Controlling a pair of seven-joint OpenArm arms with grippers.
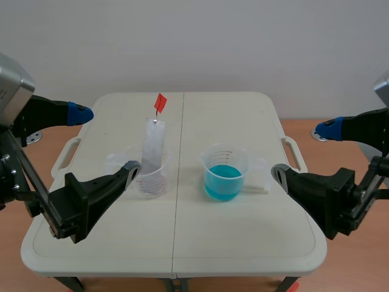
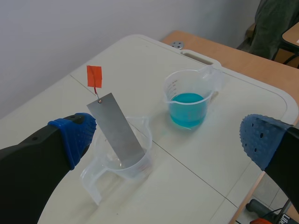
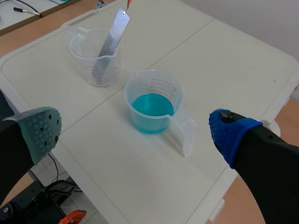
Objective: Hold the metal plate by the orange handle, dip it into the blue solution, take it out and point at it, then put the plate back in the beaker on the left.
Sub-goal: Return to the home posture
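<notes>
A grey metal plate (image 1: 152, 145) leans upright in a clear beaker (image 1: 150, 180) left of the table's centre seam, its orange handle (image 1: 160, 102) sticking up at the far side. To the right stands a second clear beaker (image 1: 225, 172) holding blue solution. My left gripper (image 1: 104, 140) hovers open just left of the plate's beaker. My right gripper (image 1: 306, 151) hangs open to the right of the blue beaker. In the left wrist view the plate (image 2: 117, 128) and handle (image 2: 94, 76) lie ahead of the left finger. In the right wrist view the blue beaker (image 3: 152, 105) sits ahead, between the fingers.
The white folding table (image 1: 243, 243) has a centre seam and moulded carry handles on both sides. A wooden tabletop surrounds it, and a plain wall stands behind. The blue beaker's own handle (image 3: 184, 133) points toward my right gripper.
</notes>
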